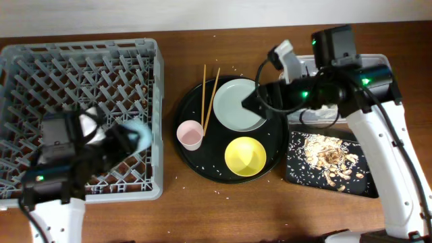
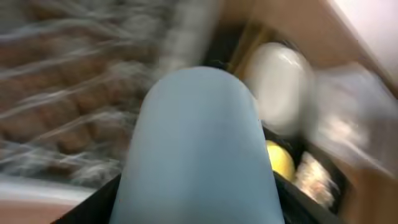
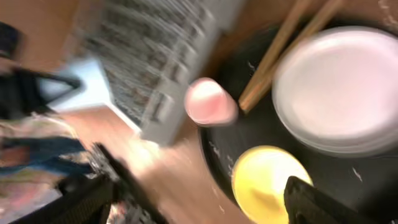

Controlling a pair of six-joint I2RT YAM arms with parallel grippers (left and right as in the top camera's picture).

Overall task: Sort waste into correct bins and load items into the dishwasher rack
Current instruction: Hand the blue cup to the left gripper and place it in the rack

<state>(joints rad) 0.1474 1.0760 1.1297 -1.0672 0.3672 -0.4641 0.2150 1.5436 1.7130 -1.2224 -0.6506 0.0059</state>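
Blue cup (image 2: 199, 149) clamped in left fingers (image 2: 298, 202) over the grey dishwasher rack (image 1: 40, 61); right fingers (image 3: 311, 199) spread empty above the plate (image 1: 239, 104).

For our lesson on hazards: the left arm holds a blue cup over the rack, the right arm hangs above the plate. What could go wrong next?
The blue cup sits in the left gripper near the edge of the rack; released there, it might catch on pegs and tip. The open right gripper hangs over the plate, close to the chopsticks and pink cup; reaching down may knock them.
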